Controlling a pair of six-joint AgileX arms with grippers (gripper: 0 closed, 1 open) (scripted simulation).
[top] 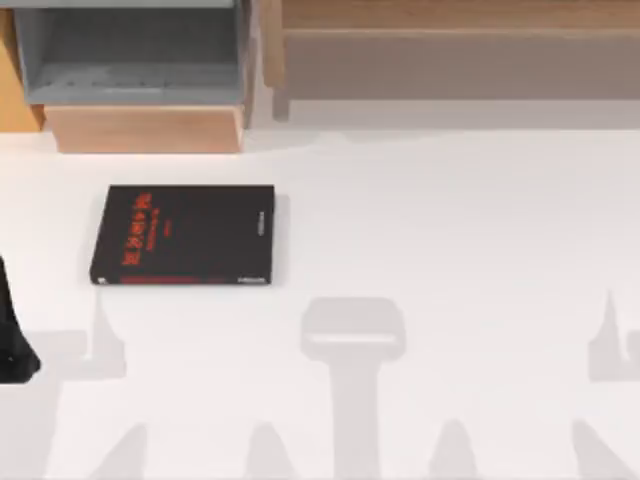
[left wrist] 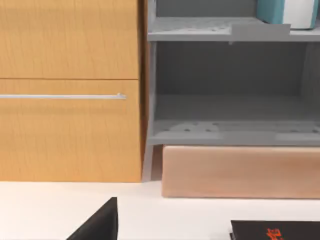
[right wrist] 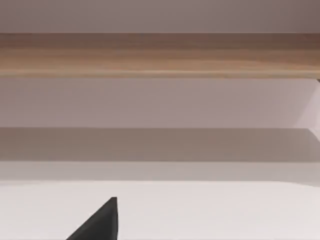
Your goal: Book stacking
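The black book (top: pixel 183 235) lies flat on the table (top: pixel 420 230), left of centre. A blue book (left wrist: pixel 287 12) sits on the grey shelf (left wrist: pixel 220 30). The left arm (top: pixel 15 340) sits at the table's left edge; whether its gripper is apart or together, I cannot tell.

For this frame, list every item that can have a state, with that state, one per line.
Black book: flat on the table, cover up, left side, not stacked.
Blue book: on the upper grey shelf, away from the black book.
Lower shelf: holds no book.
Wooden drawer: closed.
Left arm: at the table's left edge, apart from the black book.
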